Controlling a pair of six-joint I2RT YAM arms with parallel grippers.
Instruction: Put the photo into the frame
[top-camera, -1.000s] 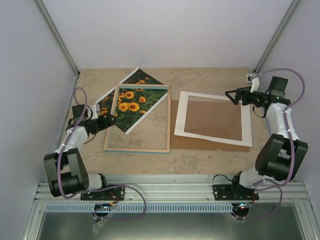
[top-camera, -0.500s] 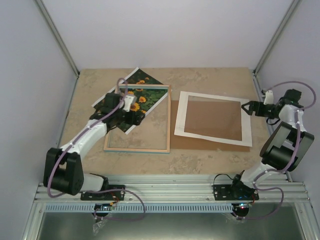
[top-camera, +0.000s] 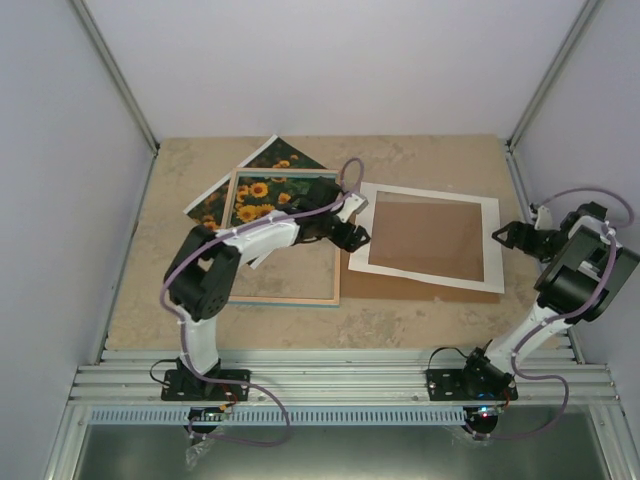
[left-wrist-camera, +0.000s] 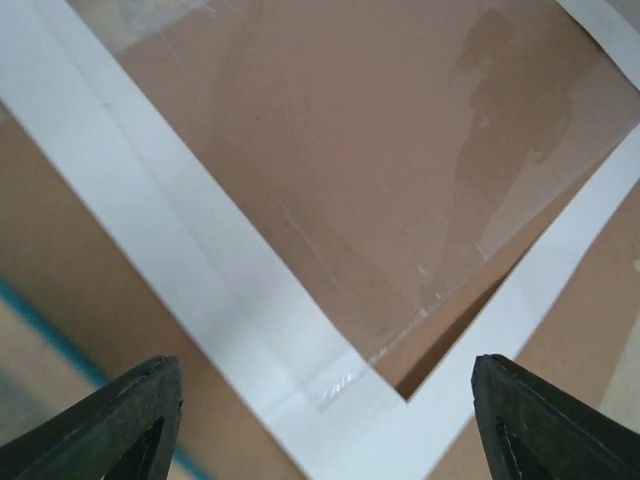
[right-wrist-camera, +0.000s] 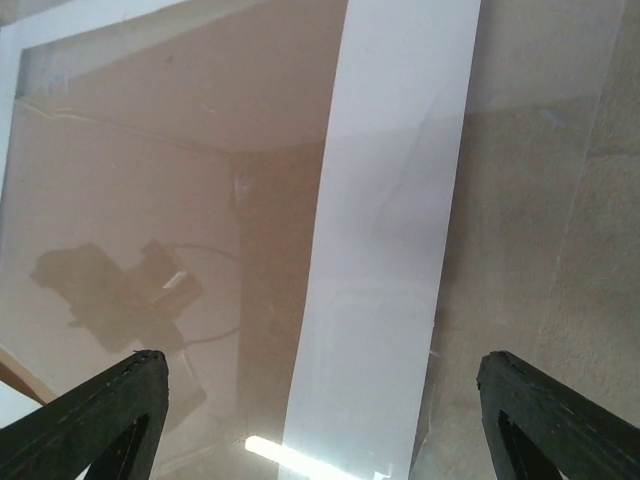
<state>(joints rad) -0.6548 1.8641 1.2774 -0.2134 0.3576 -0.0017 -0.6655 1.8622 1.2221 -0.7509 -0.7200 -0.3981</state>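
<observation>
The photo (top-camera: 283, 159) of sunflowers lies tilted at the back left, and the frame (top-camera: 285, 299) lies across it, wood side up. My left arm reaches over the frame. Its left gripper (top-camera: 356, 236) (left-wrist-camera: 325, 425) hangs open above the near left corner of a white mat (top-camera: 425, 194) (left-wrist-camera: 150, 210), nothing between its fingers. A thin turquoise edge of the frame (left-wrist-camera: 40, 330) shows at the lower left of the left wrist view. My right gripper (top-camera: 502, 237) (right-wrist-camera: 325, 425) is open over the mat's right strip (right-wrist-camera: 395, 200), holding nothing.
The white mat rests on a brown backing board (top-camera: 420, 286) (left-wrist-camera: 400, 130), with a glossy clear sheet (right-wrist-camera: 130, 200) over its opening. Grey walls close in the beige table (top-camera: 420, 155) on three sides. A metal rail (top-camera: 340, 385) runs along the near edge.
My left arm swung from the table's left side across the frame to the mat's left corner. My right gripper came down from the back right to the mat's right edge.
</observation>
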